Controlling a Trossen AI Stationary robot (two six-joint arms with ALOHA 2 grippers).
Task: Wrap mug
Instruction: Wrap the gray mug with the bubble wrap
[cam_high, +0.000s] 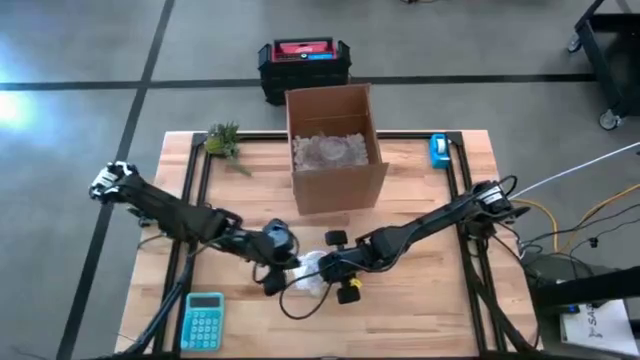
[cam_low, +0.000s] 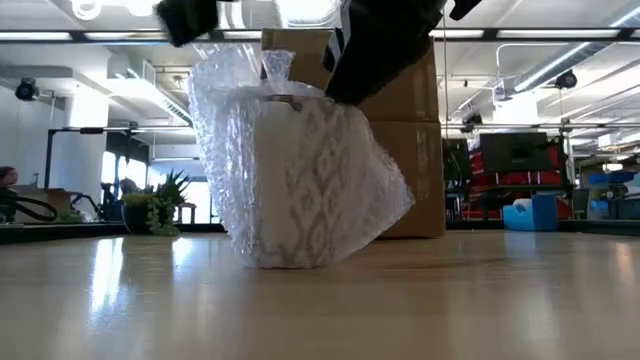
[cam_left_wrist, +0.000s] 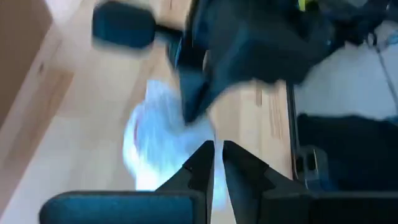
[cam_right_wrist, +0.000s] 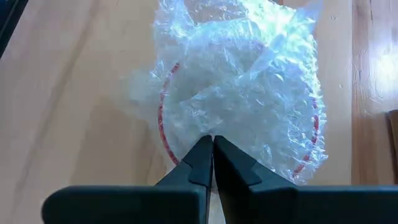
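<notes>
My right gripper (cam_right_wrist: 212, 144) pinches crinkly clear bubble wrap (cam_right_wrist: 249, 81) bunched over the white patterned mug (cam_low: 290, 180) on the pale wood tabletop (cam_high: 420, 310); my left gripper (cam_left_wrist: 216, 149) is shut but clear of it.

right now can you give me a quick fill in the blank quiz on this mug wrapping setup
1. The mug stands on the table covered in ____ wrap.
2. Behind the mug, an open ____ box stands on the table.
3. The ____ calculator lies near the table's front left corner.
4. The right gripper has its fingers pinched ____ on the wrap.

Missing words: bubble; cardboard; teal; shut
</notes>
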